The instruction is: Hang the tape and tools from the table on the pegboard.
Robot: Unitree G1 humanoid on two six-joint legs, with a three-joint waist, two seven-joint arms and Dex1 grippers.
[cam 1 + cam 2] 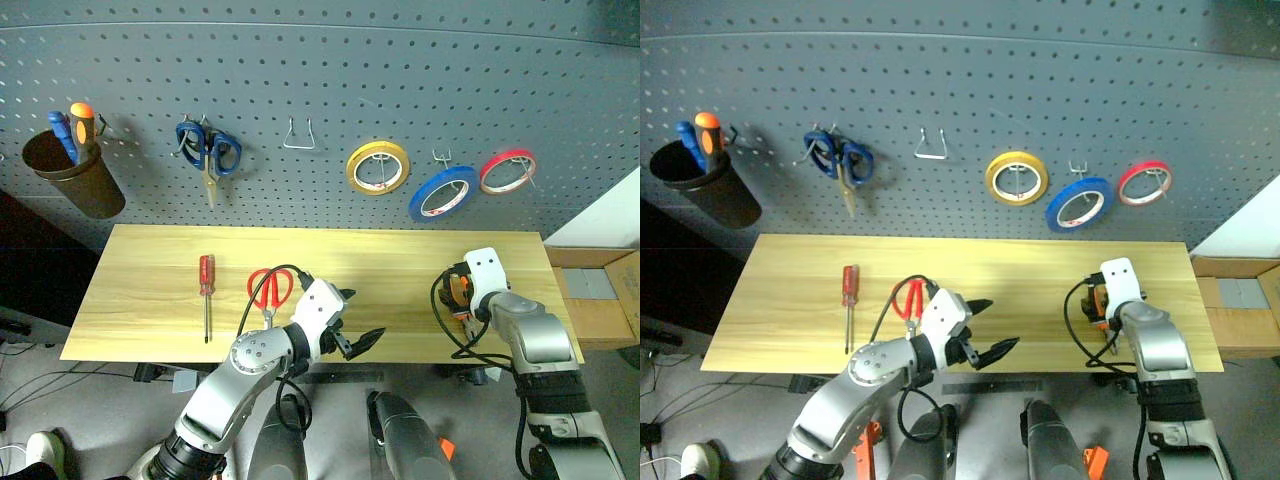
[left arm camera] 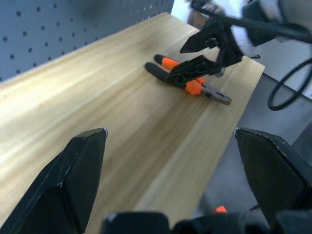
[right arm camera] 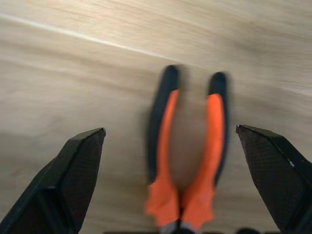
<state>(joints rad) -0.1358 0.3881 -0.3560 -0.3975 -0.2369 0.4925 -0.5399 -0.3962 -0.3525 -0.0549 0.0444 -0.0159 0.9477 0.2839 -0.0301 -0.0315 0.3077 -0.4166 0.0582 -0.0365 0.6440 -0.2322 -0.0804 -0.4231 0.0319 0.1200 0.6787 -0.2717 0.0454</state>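
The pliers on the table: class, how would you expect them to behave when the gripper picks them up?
The pliers lie flat, so they should not roll. Their two orange-and-black handles meet at a pivot, so they may swing together or apart when squeezed. The handle coating looks rubbery, so it probably grips well; the metal jaws likely make them nose-heavy. The right gripper stands open above them.

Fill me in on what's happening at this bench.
A humanoid robot is hanging tools on the dark grey pegboard. The thin blue tape roll already hangs there. Its right gripper is open above the orange-and-black-handled pliers on the light wooden table, holding nothing. The left gripper is open and empty near the table's front edge. The red-handled scissors and slim red-handled screwdriver lie on the table.
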